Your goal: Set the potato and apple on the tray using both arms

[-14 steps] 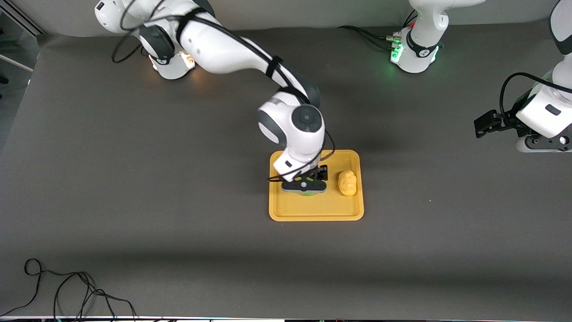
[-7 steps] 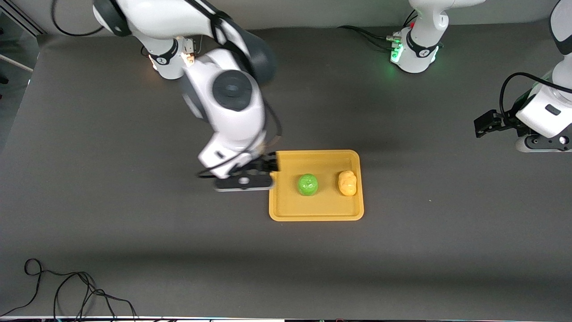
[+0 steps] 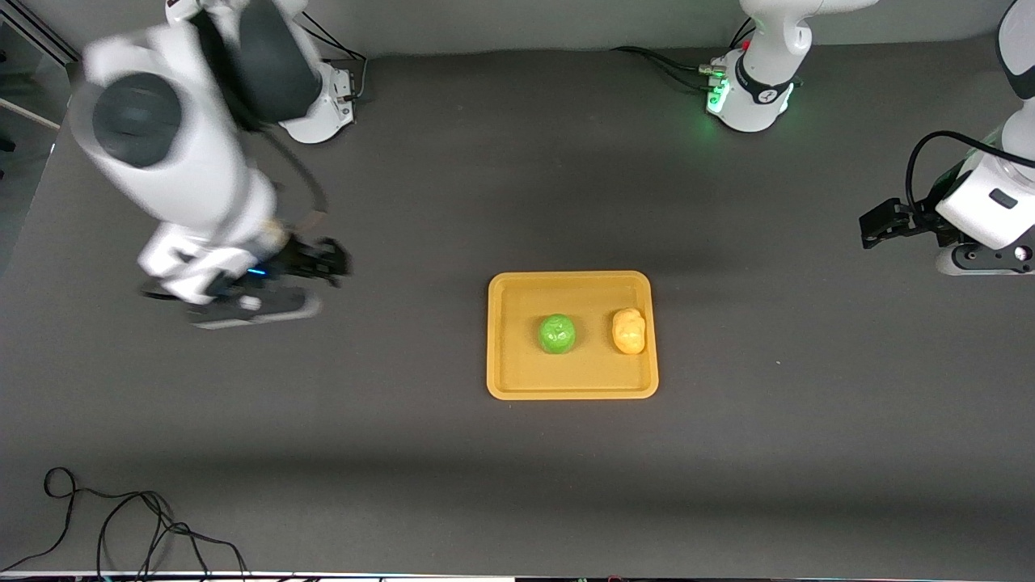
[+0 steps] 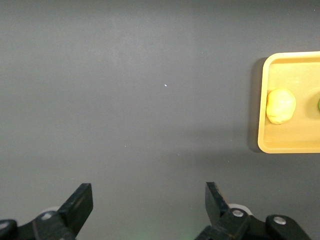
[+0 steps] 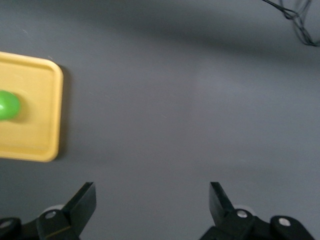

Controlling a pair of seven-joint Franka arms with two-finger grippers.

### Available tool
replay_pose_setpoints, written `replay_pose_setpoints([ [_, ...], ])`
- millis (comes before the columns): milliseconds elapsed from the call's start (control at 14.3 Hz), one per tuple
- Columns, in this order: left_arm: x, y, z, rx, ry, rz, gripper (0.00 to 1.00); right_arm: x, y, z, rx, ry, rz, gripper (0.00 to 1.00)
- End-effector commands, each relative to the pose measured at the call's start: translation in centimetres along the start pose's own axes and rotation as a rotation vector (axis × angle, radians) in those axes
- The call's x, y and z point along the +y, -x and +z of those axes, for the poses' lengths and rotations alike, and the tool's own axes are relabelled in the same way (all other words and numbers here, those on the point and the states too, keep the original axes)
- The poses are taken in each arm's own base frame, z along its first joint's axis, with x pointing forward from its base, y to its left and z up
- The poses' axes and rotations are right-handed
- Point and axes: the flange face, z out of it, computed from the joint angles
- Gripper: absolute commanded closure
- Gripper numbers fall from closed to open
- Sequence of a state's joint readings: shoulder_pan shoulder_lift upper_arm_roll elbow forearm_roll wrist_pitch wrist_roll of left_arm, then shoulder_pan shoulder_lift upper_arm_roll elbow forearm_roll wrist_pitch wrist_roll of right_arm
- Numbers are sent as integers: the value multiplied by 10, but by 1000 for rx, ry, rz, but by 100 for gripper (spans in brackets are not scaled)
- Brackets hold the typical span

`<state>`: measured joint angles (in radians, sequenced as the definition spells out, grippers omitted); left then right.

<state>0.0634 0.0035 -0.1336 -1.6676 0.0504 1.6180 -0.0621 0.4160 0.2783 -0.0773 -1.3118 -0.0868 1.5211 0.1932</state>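
The apple [image 3: 557, 334] and potato [image 3: 628, 331] lie side by side on the tray [image 3: 572, 388], apart. The right pincer [image 3: 267, 303], jaws wide and empty, hangs over bare worktop [image 3: 517, 485] well apart from the tray. The left pincer [image 3: 877, 224], also wide and empty, waits at its own end.

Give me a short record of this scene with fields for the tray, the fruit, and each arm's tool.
tray: yellow tray at mid-table, flat on the dark table
apple: green apple on the tray, toward the right arm's end
potato: yellow potato on the tray beside the apple, toward the left arm's end, apart from it
right tool: right tool open, empty, over bare table toward the right arm's end
left tool: left tool open, empty, over bare table at the left arm's end; this arm waits
task state: both pieces on the tray
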Motion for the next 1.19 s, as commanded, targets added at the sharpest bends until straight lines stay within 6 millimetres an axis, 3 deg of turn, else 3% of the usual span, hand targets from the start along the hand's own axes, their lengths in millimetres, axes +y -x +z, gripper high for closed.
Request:
replay_pose_setpoints([
  [0, 0, 4, -5, -5, 11, 12, 0, 81, 37, 0, -13, -21, -33, 0],
  [70, 1, 4, -6, -1, 11, 15, 0, 110, 45, 1, -15, -26, -15, 0],
  [279, 5, 6, -8, -1, 10, 20, 0, 171, 58, 7, -14, -38, 7, 0],
  [559, 1, 6, -5, -11, 10, 15, 0, 226, 66, 10, -17, -46, 69, 0],
  [769, 6, 8, -9, -7, 6, 23, 0, 239, 68, 7, -8, -54, 68, 0],
  [1118, 6, 14, -13, -30, 4, 15, 0, 235, 63, 0, 3, -53, 73, 0],
])
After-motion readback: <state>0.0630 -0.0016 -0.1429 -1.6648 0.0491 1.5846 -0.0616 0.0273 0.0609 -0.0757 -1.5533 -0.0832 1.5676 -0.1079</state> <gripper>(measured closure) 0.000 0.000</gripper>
